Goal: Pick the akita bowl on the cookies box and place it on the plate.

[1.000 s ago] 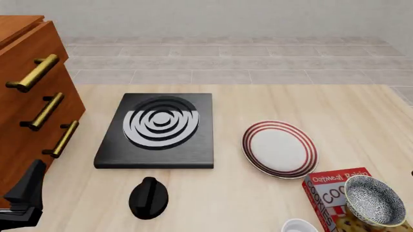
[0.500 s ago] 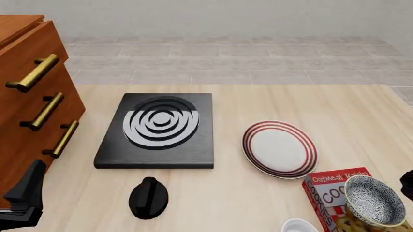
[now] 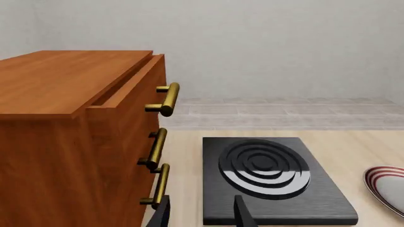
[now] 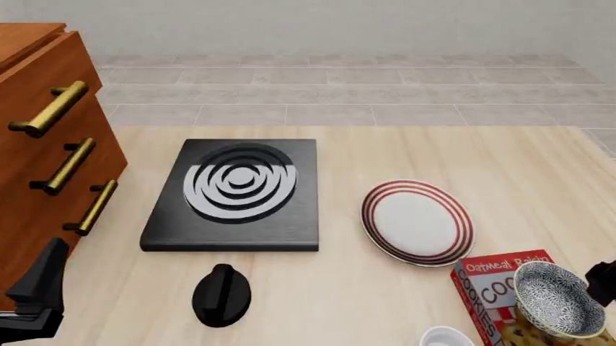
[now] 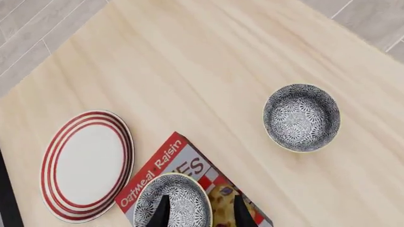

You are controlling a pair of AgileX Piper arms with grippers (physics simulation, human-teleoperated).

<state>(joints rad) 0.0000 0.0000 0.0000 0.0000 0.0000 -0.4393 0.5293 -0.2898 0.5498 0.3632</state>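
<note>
The right gripper (image 5: 197,210) has its two fingers (image 5: 162,211) spread apart with nothing between them, and in the right wrist view they frame the akita bowl (image 5: 173,201) from above. In the front view the right arm (image 4: 604,282) has crept in from the right edge over the last second — absent at first, a dark sliver half a second ago, now a larger dark shape just beside the bowl. I judge this the approach to the grasp, with no contact yet.

The akita bowl sits upright, mouth up, on the cookies box (image 4: 494,299), touching it and not lifted. Being round, it has no long axis to align to, so any finger heading would suit a rim pinch. The box's long side runs roughly from the plate's (image 4: 417,221) side toward the near edge of the tabletop (image 4: 385,155).

A second speckled bowl (image 5: 302,117) stands on the bare tabletop, well apart (not the target).

The left gripper (image 3: 200,213) hangs with fingers parted by the wooden drawer cabinet (image 3: 82,137), facing the black stove (image 3: 268,177).
</note>
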